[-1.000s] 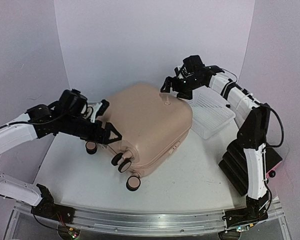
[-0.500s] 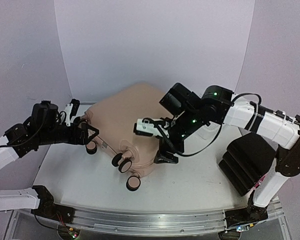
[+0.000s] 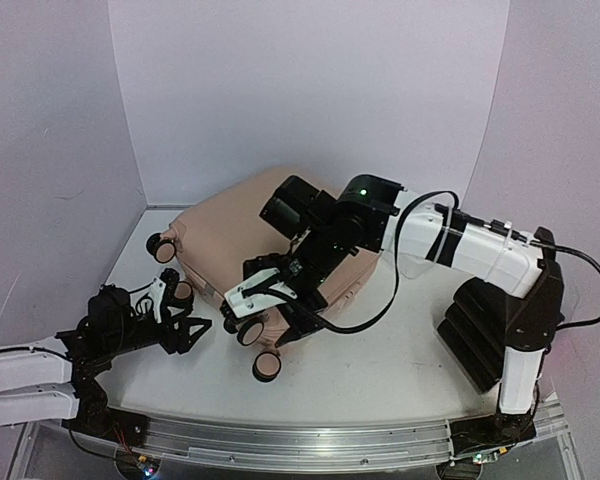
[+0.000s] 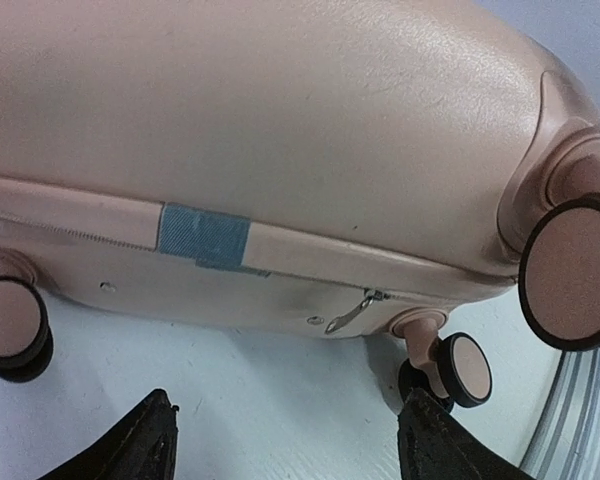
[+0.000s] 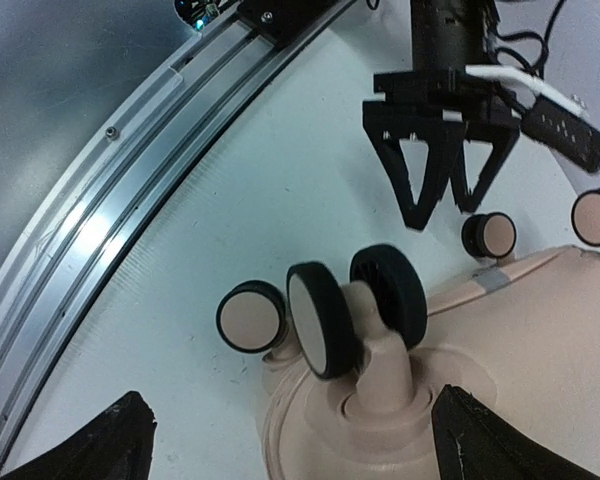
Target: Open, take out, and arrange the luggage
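The luggage (image 3: pixel 218 232) lies shut on its side on the table (image 3: pixel 400 350), toward the far left corner, its wheeled end turned to the near left. One wheel (image 3: pixel 267 367) sits out toward the near edge. The left tool (image 3: pixel 188 322) hangs low over the near left of the table, just beside that wheeled end and pointing at it, jaws apart with nothing between them. In its wrist view the zip line runs closed, with a grey-blue patch (image 4: pixel 205 235) across it and the zip pull (image 4: pixel 352 310) hanging down. The right tool (image 3: pixel 265 320) reaches across the shell to a double wheel (image 5: pixel 355 300), jaws spread wide and empty.
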Available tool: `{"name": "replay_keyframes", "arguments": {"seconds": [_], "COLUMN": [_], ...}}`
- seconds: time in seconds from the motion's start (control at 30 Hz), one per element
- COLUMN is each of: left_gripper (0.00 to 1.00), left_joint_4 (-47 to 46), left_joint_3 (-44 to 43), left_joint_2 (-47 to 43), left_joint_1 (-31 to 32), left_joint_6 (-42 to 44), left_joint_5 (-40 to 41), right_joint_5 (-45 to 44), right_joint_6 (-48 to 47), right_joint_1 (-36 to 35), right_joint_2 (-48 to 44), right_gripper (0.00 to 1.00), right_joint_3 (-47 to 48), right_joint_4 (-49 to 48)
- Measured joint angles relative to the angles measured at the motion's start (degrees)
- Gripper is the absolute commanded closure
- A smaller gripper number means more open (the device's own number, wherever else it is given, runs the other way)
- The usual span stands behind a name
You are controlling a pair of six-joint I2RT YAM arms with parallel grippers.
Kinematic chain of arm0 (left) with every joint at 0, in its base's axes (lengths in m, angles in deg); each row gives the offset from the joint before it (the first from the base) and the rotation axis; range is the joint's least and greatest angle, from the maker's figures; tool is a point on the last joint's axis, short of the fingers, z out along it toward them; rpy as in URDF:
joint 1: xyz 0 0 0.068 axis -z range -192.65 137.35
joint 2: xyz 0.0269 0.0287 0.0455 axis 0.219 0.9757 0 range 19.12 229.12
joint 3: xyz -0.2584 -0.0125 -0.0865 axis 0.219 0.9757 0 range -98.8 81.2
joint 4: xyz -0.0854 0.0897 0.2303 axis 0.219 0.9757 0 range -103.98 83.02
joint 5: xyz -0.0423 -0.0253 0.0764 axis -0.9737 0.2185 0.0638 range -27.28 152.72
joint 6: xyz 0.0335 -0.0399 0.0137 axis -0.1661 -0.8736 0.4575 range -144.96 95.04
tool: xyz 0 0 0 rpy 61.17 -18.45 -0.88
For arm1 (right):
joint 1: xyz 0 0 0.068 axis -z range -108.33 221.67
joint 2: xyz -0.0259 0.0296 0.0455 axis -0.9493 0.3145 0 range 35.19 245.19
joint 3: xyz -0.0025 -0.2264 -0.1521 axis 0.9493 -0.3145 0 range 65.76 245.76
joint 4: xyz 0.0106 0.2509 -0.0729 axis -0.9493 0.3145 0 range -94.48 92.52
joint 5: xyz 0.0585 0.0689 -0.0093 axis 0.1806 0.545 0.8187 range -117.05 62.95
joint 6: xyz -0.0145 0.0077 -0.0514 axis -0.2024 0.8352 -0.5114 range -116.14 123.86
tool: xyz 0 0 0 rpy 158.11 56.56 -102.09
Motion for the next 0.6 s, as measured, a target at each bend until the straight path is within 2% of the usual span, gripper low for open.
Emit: {"name": "replay_keyframes", "arguments": {"seconds": [0.07, 0.13, 0.4, 0.6], "left_gripper": [0.38, 0.39, 0.35, 0.34], "left_joint_4": [-6.19, -13.4, -43.63, -56.54], "left_joint_3": [0.04, 0.04, 2.75, 2.21], "left_joint_2": [5.2, 12.17, 39.52, 50.84], "left_joint_1": [0.0, 0.02, 4.26, 4.76], "left_joint_6": [2.23, 4.09, 10.67, 13.68], "left_joint_5": [-0.79, -1.66, -1.18, -1.36], "right_joint_5": [0.35, 0.33, -1.46, -1.49], "right_joint_6": [-0.9, -1.44, -1.27, -0.35], "right_joint_1": [-0.7, -1.46, -3.04, -3.06], "right_joint_2": [2.54, 5.29, 12.35, 12.39], "right_gripper": [0.02, 0.02, 0.02, 0.02], "right_joint_3": [2.6, 5.88, 14.75, 14.82], "right_joint_4": [0.11, 0.52, 0.76, 0.94]}}
